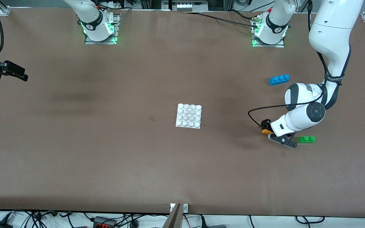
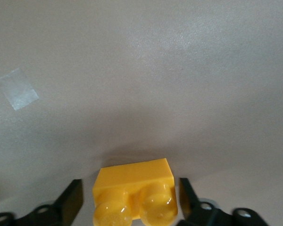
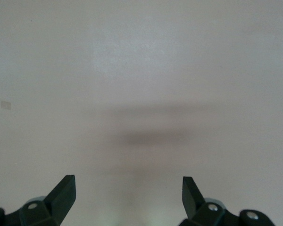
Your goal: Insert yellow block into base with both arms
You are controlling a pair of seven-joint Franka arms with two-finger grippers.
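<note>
Toward the left arm's end of the desk from the base [image 1: 188,116], the left gripper [image 2: 131,201] straddled the yellow block [image 2: 134,192], jaws wide, ungrasped. Right gripper [image 3: 128,194] waited, jaws wide. Lifting and insertion remained.
</note>
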